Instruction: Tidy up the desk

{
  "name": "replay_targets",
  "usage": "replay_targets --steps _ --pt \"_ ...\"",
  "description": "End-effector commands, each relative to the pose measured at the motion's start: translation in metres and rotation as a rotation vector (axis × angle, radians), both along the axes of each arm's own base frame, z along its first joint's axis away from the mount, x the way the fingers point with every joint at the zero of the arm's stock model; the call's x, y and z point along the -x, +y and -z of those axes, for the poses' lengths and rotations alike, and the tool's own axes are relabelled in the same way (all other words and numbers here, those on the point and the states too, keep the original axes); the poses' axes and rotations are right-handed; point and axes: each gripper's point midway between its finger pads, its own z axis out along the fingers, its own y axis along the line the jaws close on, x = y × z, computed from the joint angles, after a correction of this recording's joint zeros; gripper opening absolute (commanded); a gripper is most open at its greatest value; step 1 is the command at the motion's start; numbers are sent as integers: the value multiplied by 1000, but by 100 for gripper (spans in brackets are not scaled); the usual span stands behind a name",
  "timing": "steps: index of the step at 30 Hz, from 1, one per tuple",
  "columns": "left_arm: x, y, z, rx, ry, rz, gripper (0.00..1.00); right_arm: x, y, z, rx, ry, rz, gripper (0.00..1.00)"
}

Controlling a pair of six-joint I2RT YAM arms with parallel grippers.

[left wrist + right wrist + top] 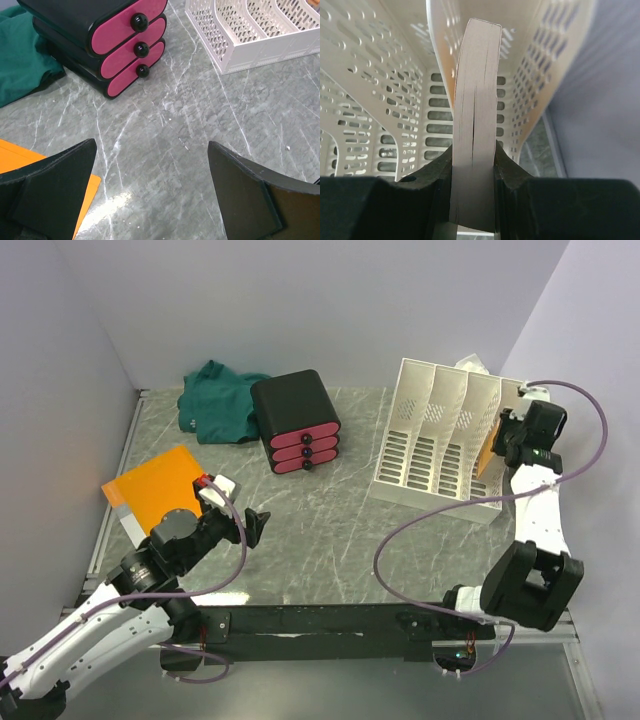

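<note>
The desk [330, 540] is a grey-green marble top with pale veins, also seen in the left wrist view [175, 125]. My left gripper [252, 525] hovers over its left half, beside an orange folder [160, 485]. Its jaws [151, 145] stand wide open with only bare stone between them. My right gripper [507, 440] is at the rightmost slot of the white file rack [440, 435]. It is shut on an orange-covered book [487, 455]. In the right wrist view the book's grey page edge [477, 100] stands upright between the fingers [473, 165], inside the slot.
A black drawer box with pink fronts [297, 422] [115, 35] stands at the back middle. A crumpled green cloth [215, 400] [20, 55] lies left of it. The folder's corner [15, 157] is by my left finger. The rack's near wall [260, 35] is at the right. Walls enclose the desk.
</note>
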Motion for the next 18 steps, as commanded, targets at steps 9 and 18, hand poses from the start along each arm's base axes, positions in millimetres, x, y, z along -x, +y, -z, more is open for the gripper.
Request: replay_targets --steps 9,18 --pt "-3 6 -14 34 -39 -37 99 -25 30 27 -93 -41 -202 23" --pt "-1 4 -24 135 13 -59 99 17 38 -12 17 -90 -233 89"
